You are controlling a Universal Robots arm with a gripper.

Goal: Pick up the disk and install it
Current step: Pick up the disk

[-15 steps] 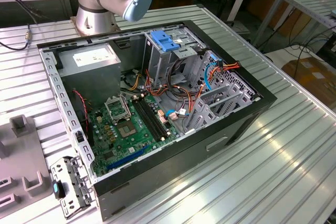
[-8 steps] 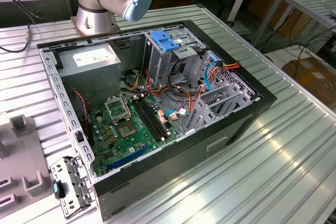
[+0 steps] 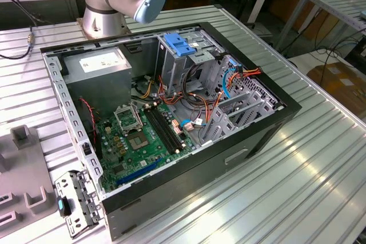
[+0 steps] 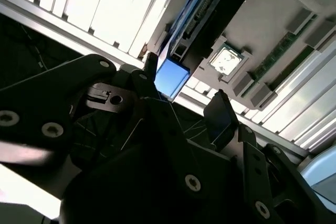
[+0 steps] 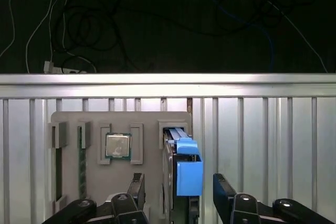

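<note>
over the grey fixture tray, your gripper hung open with a finger on each side of the disk, which stood on edge in its slot near the cpu chip, neither finger touching it. so you were at the pick-up step, the disk not in the computer case yet. i'd guess the grab called for a square squeeze on the flat faces and a straight lift.

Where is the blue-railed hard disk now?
In the first wrist view, the black disk with blue plastic rails stands on edge in the grey tray, beside the square silver chip, between the open fingers.
</note>
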